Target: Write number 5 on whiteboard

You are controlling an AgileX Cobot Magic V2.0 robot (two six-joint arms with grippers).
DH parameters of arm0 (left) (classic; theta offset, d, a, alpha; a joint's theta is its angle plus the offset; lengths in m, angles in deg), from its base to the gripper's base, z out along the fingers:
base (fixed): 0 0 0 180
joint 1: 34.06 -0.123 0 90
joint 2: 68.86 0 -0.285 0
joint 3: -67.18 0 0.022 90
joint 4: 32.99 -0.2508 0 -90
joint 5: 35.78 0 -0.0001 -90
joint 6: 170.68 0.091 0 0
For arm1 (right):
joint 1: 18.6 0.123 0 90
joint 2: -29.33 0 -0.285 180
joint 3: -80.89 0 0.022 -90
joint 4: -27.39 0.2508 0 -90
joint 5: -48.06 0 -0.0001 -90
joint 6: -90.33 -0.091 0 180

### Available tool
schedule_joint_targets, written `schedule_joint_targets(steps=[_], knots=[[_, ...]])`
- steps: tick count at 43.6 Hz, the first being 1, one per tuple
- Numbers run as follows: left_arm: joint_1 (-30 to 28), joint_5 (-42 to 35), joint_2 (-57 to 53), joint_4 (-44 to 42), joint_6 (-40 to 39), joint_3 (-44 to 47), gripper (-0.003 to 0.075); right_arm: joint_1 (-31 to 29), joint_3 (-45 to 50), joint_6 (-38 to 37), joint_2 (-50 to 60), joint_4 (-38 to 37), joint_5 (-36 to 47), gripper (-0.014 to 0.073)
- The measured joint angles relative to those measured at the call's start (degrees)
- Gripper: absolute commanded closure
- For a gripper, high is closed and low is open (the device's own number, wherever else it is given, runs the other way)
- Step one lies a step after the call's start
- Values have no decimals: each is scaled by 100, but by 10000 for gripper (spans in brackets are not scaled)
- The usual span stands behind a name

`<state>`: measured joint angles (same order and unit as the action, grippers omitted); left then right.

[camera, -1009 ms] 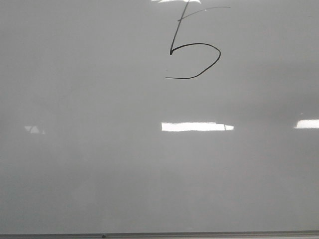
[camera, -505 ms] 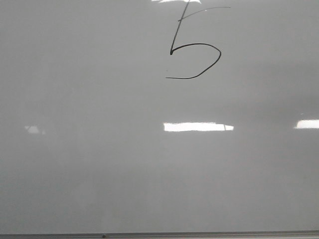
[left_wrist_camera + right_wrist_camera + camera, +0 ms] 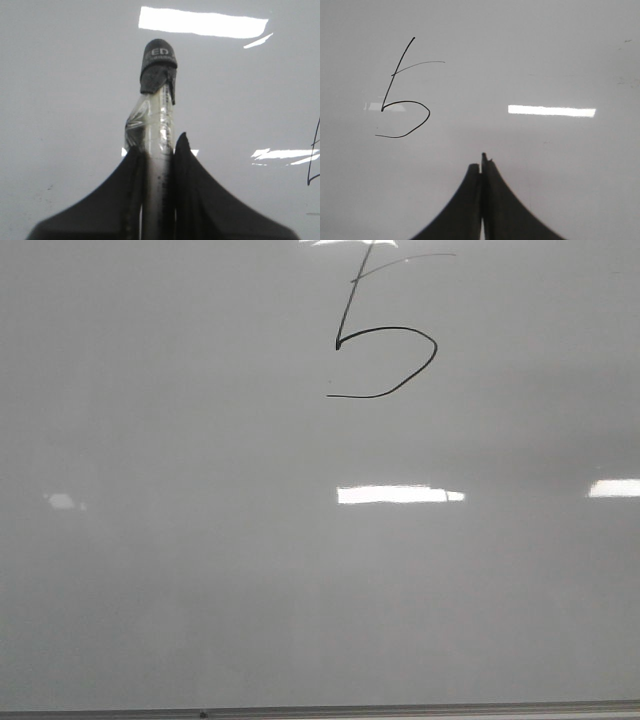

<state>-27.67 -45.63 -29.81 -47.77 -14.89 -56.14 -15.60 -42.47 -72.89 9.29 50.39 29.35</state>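
5 (image 3: 385, 345) is drawn: thin black, slanted stem, faint top bar, round belly; sits near the top edge of the board (image 3: 200, 570), right of centre; my left gripper (image 3: 159, 150) is clamped on the marker (image 3: 158, 100); right gripper (image 3: 482, 167) is pinched together, empty; versus a second ago, 5 sits slightly further left in front view.

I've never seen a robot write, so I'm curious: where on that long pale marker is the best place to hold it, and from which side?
Grip the pale clear-wrapped marker on its straight barrel, claw fingers either side, as the left claw does, leaving the dark end free.
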Motion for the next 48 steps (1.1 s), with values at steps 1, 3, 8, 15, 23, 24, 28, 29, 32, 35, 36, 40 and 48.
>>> schedule_joint_targets(steps=[1,3,8,15,23,24,28,29,32,35,36,40,48], knots=[[-64,-221,36,73,-13,61,740,0,0,0,0,0,0,664],[-176,-546,122,242,-13,187,740,0,0,0,0,0,0,664],[-524,-1215,383,537,-49,360,739,0,0,0,0,0,0,664],[-824,-1910,1073,630,-371,390,738,0,0,0,0,0,0,664],[-894,-2762,2311,478,-614,338,738,0,0,0,0,0,0,664],[-920,-2815,2450,383,-647,324,738,0,0,0,0,0,0,664],[-1162,-3261,3117,-374,-1164,190,738,0,0,0,0,0,0,664],[-1245,-3413,3205,-598,-1361,160,738,0,0,0,0,0,0,664],[-1618,-4019,3647,-1417,-2056,39,738,0,0,0,0,0,0,664],[-2054,-4593,4080,-2265,-2709,-128,738,0,0,0,0,0,0,664],[-2180,-4727,4239,-2579,-2883,-199,738,0,0,0,0,0,0,664],[-2634,-5132,4684,-3311,-3390,-400,738,0,0,0,0,0,0,664],[-3018,-5297,5077,-3615,-3396,-574,738,0,0,0,0,0,0,664]])
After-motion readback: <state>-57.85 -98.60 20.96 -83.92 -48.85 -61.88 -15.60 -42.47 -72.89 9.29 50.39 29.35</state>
